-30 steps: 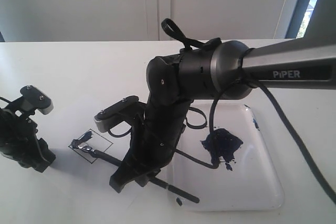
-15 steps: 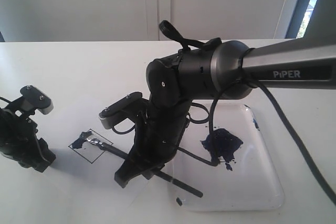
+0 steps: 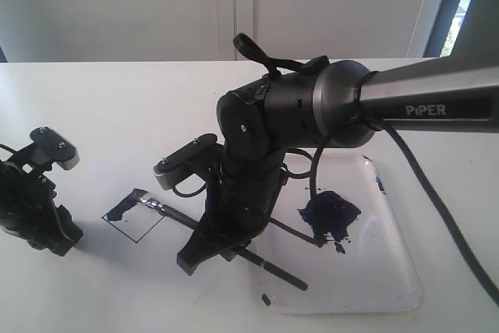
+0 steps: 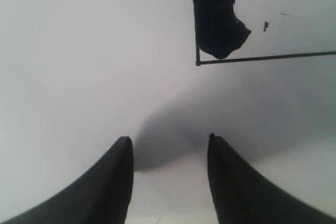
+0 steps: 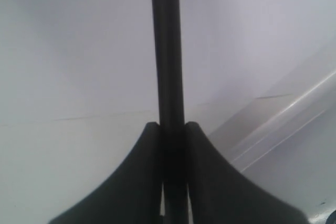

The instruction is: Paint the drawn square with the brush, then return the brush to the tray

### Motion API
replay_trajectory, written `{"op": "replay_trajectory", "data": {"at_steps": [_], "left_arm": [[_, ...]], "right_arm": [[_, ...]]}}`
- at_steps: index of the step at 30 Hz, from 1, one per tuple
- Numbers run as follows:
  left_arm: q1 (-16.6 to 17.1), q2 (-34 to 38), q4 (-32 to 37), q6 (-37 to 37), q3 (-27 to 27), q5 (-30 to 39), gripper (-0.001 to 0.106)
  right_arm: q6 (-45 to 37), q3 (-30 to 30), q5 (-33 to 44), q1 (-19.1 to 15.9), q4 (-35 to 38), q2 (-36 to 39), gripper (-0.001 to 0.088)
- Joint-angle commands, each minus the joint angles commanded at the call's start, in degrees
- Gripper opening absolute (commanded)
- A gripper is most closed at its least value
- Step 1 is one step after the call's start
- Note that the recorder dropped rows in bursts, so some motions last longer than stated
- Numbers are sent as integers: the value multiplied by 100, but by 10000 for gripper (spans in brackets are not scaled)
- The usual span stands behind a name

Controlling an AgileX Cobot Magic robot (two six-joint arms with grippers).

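The drawn square (image 3: 134, 217) is a thin black outline on the white paper, with a dark blue streak along its upper left edge. The brush (image 3: 176, 217) lies slanted, its blue bristles at the square's top corner and its black handle reaching back over the tray (image 3: 405, 271). My right gripper (image 3: 214, 246) is shut on the brush handle (image 5: 167, 51), which runs straight out between the jaws (image 5: 171, 127). My left gripper (image 3: 56, 238) rests left of the square and is open (image 4: 168, 145) with nothing in it. In its view one corner of the square (image 4: 198, 62) and the blue streak (image 4: 215, 14) show.
An irregular dark blue paint blob (image 3: 329, 214) with splatter dots lies in the tray at the right. The tray's rim (image 5: 283, 119) runs close beside the right gripper. The right arm's black cables (image 3: 312, 193) hang over the tray. White wall panels stand behind the table.
The right gripper has drawn the brush to the right and up along the square's upper left edge. The blue streak has grown longer. The left arm has not moved.
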Motion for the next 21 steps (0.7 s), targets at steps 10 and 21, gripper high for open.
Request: {"op": "replay_trajectory", "data": {"at_steps": [10,21], "left_arm": [[0,0,0,-12,0,1,498],[0,0,0,-12,0,1,498]], "right_arm": [[-449,0,287,0,512,0,0],[-874,0,368,74,970,0,0]]}}
